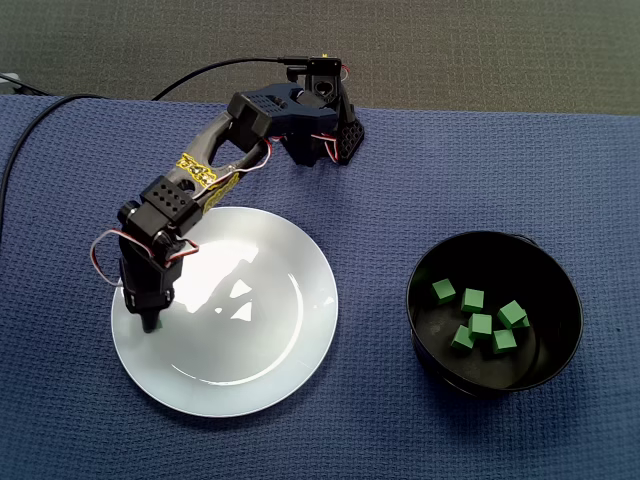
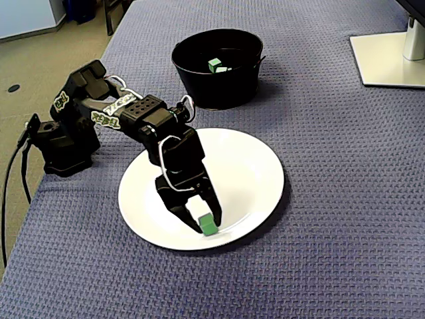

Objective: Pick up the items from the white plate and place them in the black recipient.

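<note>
White plate (image 1: 290,330) lies left of the black bowl (image 1: 425,345) in a fixed view; the bowl holds six green cubes (image 1: 481,325). The gripper (image 2: 204,220), jaws narrowed, pinches one green cube (image 2: 208,227) above the plate's edge. In the other fixed view the arm hides that cube.

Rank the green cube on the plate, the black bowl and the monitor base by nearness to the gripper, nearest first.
In a fixed view:
1. green cube, at the gripper tips.
2. black bowl, beyond the plate.
3. monitor base, far right corner.
</note>
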Tool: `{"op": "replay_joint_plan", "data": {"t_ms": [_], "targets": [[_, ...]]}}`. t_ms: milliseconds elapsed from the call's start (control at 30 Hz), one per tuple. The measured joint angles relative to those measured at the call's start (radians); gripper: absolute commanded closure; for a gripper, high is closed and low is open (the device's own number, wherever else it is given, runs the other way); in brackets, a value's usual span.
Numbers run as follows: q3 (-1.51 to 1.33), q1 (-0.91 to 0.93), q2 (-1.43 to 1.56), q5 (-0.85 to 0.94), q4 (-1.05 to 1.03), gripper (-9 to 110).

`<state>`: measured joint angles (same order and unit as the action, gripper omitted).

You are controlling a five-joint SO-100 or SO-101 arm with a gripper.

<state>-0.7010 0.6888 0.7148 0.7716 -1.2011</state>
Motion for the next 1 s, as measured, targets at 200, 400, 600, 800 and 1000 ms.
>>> {"op": "replay_joint_plan", "data": {"t_ms": [200,400,600,800,1000], "targets": [[0.043,0.0,0.258,-0.107,-0.072,102],[0.067,-0.19,0.594,-0.163,-0.164,102],[0.048,-0.534,0.864,-0.225,-0.167,102],[-0.1,-0.879,0.989,-0.233,-0.052,102],[-0.313,-1.167,0.991,-0.155,0.063,102]]}}
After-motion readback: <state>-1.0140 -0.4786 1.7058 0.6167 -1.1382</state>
